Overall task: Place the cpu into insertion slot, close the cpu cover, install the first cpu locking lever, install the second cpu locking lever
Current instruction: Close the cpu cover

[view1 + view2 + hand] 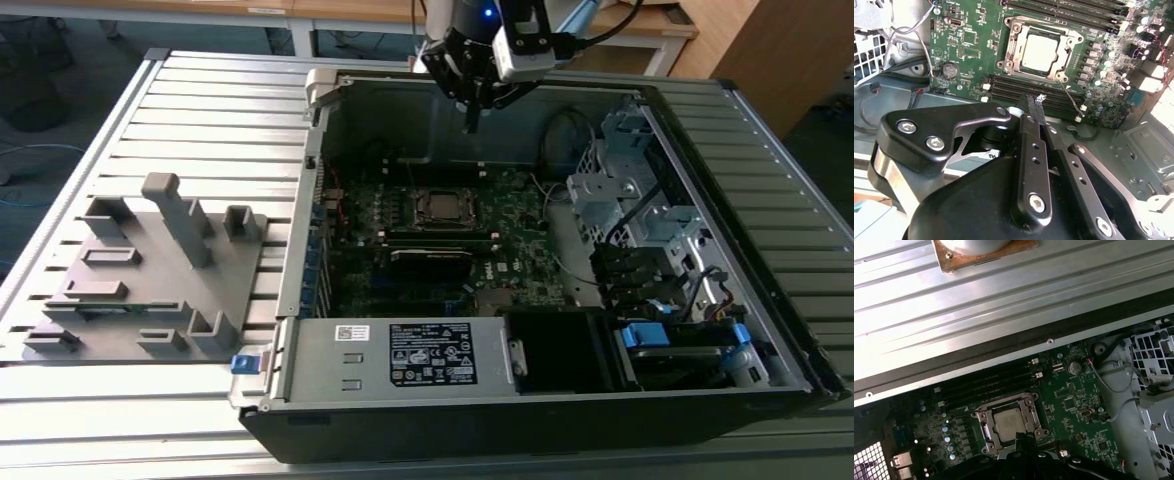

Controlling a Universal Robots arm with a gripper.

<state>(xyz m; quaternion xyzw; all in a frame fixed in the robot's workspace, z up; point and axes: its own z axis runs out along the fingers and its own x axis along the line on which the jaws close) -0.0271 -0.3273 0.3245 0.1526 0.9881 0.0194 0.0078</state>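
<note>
Cpu [1040,52] sits inside the insertion slot [1013,49] rim, pincer [1031,100] narrow and empty, hanging well clear above.

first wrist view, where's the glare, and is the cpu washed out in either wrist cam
First wrist view: the ribbed table glares near white, the cpu reads even grey. Second wrist view: the cpu is blown out to near white; part of the computer case burns white. Exterior view: the computer case is dimmer inside than the table.
</note>
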